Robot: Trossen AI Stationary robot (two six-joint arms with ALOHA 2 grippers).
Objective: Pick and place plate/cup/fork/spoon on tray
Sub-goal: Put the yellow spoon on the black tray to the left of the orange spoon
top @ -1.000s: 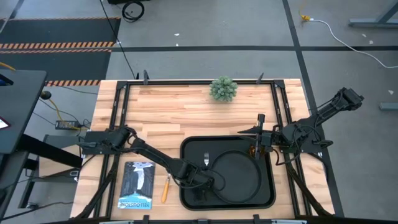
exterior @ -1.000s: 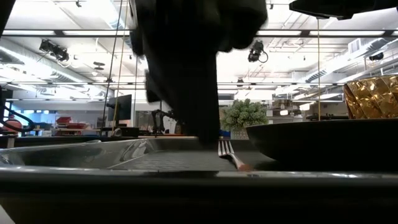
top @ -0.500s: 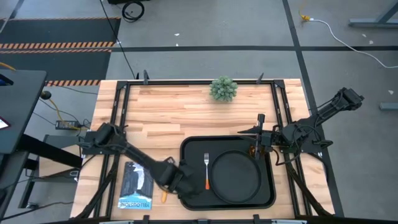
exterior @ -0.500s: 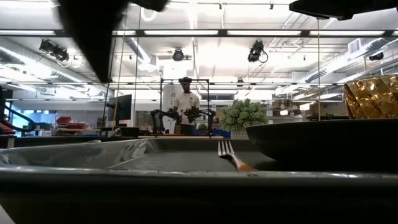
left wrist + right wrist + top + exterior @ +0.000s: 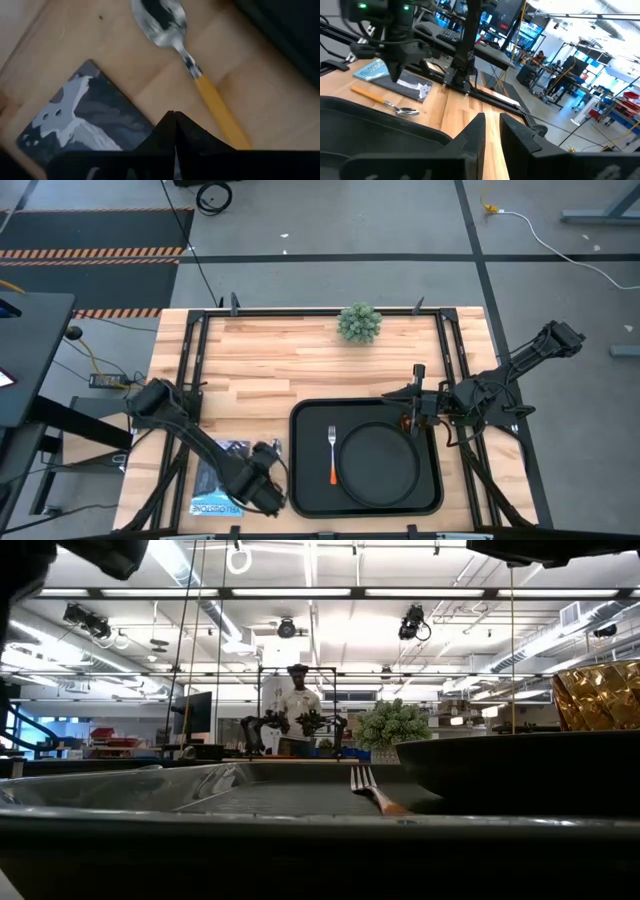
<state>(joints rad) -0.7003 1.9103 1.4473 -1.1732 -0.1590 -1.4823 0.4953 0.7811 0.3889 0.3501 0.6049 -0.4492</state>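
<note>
Left gripper (image 5: 174, 120) shut tight, fingertips pressed together, holding nothing. Hanging a little to the side of the spoon (image 5: 187, 62), near the middle of its yellow handle. Spoon flat on the wooden table (image 5: 270, 360), bowl end pointing away from the fingers, picture book (image 5: 82, 125) just on one side, tray (image 5: 300, 480) edge close on the other side.

Fork (image 5: 332, 452) already on the tray, beside the plate (image 5: 378, 462). Cup (image 5: 597, 695) sitting past the plate, close under the right gripper (image 5: 491, 131). Right gripper waiting at the far tray corner, fingers a narrow bit apart, nothing between them.

Spoon likely light, thin, hard and shiny, so probably slippery and easy to spin. Lying very low on the wood, so hard to get under. Best to open up first, then pinch the yellow handle across its width near the middle, not the round metal end.
</note>
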